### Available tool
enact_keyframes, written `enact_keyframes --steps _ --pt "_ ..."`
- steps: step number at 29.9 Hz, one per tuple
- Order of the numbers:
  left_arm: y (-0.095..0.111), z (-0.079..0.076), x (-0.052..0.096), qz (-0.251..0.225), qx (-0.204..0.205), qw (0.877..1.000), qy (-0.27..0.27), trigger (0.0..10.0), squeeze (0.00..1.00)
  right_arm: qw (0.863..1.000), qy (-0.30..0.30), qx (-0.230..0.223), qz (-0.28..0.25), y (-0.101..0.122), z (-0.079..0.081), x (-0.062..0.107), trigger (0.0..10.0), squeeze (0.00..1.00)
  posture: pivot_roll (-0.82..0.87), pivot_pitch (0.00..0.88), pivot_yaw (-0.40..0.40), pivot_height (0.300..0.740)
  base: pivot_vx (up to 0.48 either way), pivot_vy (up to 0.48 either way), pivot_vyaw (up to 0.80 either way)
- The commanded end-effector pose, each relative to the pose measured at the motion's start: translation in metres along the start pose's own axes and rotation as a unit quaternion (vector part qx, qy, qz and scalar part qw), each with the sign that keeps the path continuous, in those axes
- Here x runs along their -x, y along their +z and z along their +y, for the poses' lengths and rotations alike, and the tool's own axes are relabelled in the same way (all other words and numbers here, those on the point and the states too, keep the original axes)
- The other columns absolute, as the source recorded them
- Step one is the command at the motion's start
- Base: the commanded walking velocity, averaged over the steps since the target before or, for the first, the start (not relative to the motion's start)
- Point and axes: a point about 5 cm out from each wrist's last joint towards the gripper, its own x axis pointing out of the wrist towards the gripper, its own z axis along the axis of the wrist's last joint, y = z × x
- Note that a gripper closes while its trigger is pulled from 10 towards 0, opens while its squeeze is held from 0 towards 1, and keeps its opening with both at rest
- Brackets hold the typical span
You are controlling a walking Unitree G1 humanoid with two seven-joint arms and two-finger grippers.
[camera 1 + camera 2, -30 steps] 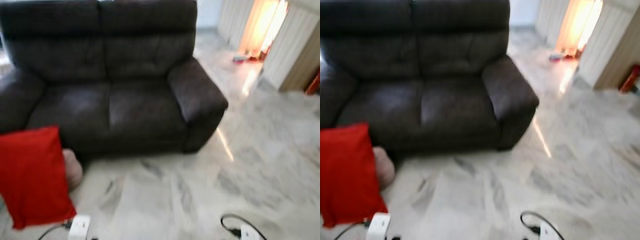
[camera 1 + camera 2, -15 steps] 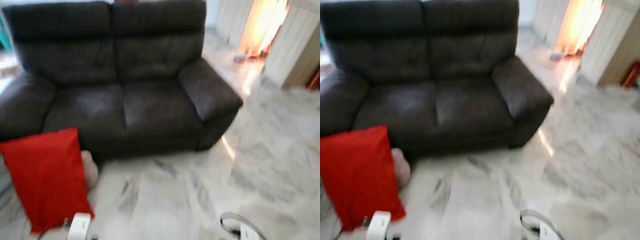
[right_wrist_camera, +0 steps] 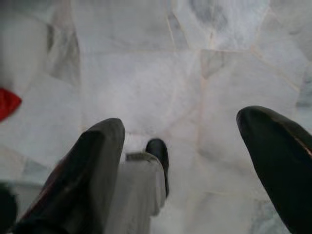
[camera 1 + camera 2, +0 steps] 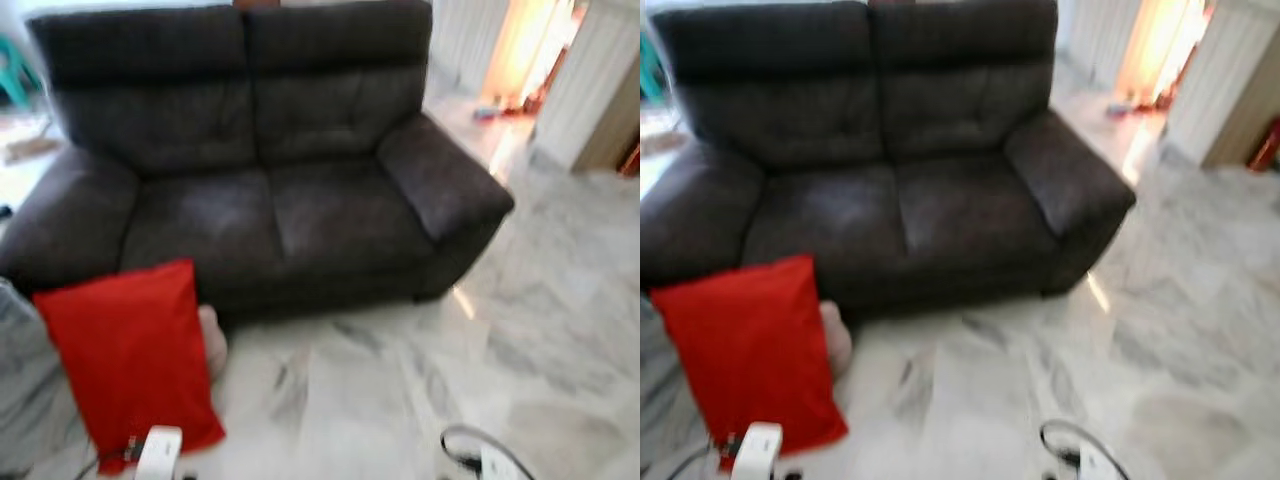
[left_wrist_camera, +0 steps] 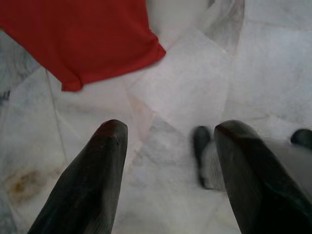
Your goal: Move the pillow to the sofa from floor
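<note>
A red pillow (image 4: 132, 355) stands on the marble floor, leaning against the front of the dark brown two-seat sofa (image 4: 270, 170) near its left armrest. A pale pink cushion (image 4: 211, 342) peeks out behind the pillow. In the left wrist view my left gripper (image 5: 168, 141) hangs open above the floor, with a corner of the red pillow (image 5: 83, 36) beyond its fingers. My right gripper (image 3: 187, 146) is open too, pointing down at bare marble, with a sliver of red pillow (image 3: 7, 103) at the edge.
Grey marble floor (image 4: 28, 395) lies left of the pillow. Pale marble floor (image 4: 400, 400) stretches in front and to the right. A white pillar (image 4: 590, 85) and a bright doorway (image 4: 520, 50) stand at the back right. My own feet (image 3: 139, 187) show below.
The whole picture has shifted right, so the camera has turned left. The sofa and pillow now sit nearer the middle. Nothing itself has moved.
</note>
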Motion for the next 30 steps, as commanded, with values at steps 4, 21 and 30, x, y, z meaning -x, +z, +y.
enact_keyframes --steps 4,21,30 --pt "-0.0047 0.0076 0.0018 0.01 0.001 1.0 0.01 10.0 0.0 1.0 0.007 -0.004 -0.006 0.0035 0.0068 -0.0018 10.0 0.0 -0.04 0.004 -0.03 0.74 0.0 0.4 0.0" --pt "-0.0041 0.0093 0.0019 0.009 0.003 1.0 0.015 10.0 0.0 1.0 0.009 -0.004 -0.005 0.0035 0.0084 -0.0021 10.0 0.0 -0.04 0.006 -0.026 0.74 0.0 0.24 0.0" --pt "-0.0059 0.0102 0.0021 0.017 0.0 1.0 0.022 10.0 0.0 1.0 0.01 0.01 -0.003 0.0037 0.0085 -0.0021 10.0 0.0 -0.04 0.0 -0.023 0.74 0.0 0.0 0.0"
